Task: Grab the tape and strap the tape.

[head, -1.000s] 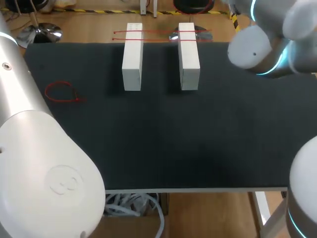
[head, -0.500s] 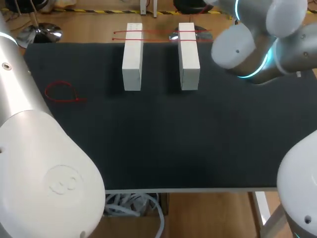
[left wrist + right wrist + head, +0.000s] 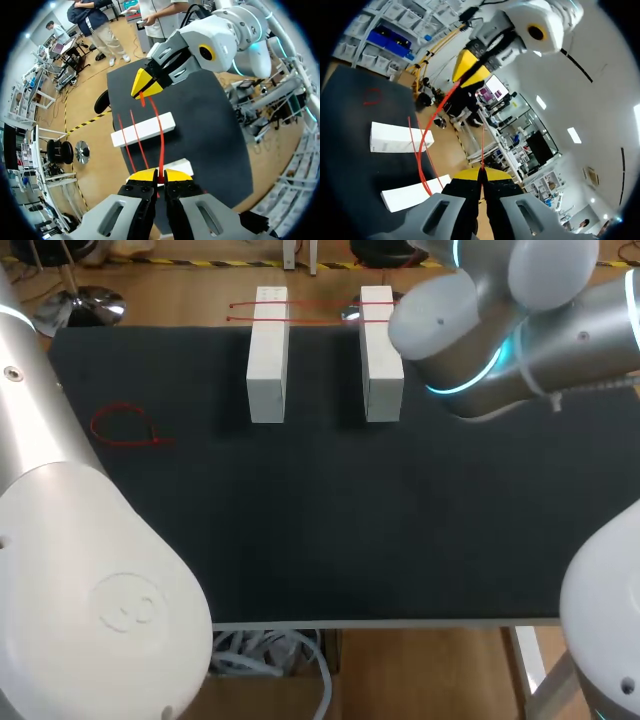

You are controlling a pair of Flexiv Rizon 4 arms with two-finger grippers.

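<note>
Tape (image 3: 161, 135) is clamped by left gripper (image 3: 158, 176) and right gripper (image 3: 481, 174), both closed on it. It is hanging in the air between them.

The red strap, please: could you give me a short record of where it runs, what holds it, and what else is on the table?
strap: red strap spans the air between the two pincers; two red lines also cross both blocks
left pincer: shut on one end of the strap
right pincer: shut on the other end
blocks: left white block and right white block, side by side, apart, at the far edge
other: red loop lying on the left part
surface: table, black top
</note>
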